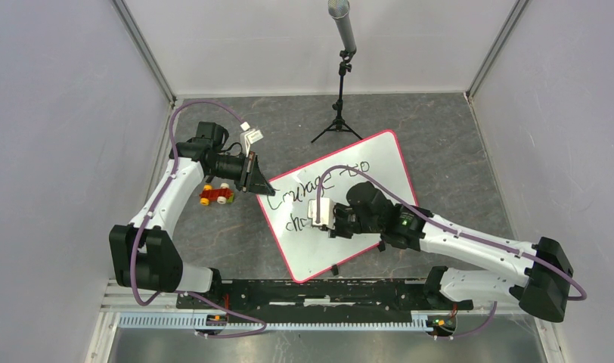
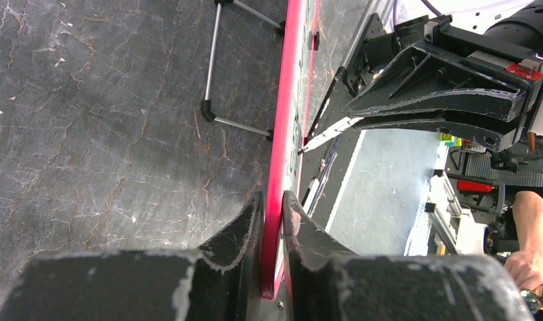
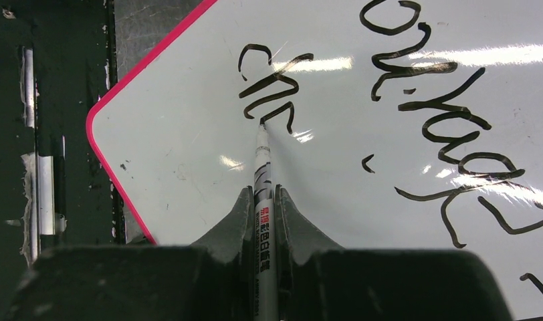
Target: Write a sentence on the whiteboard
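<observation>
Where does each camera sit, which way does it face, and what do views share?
Top external: above and behind the left arm and right arm, looking down on them and the whiteboard.
Left wrist: on the left arm, facing along the left tool, shut on the whiteboard's pink rim; right arm beyond.
Right wrist: on the right arm, facing down the right tool and its marker at the sentence.
Shared: all three show the whiteboard.

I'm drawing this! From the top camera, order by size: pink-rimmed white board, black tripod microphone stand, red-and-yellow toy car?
Largest: pink-rimmed white board
Then: black tripod microphone stand
Smallest: red-and-yellow toy car
</observation>
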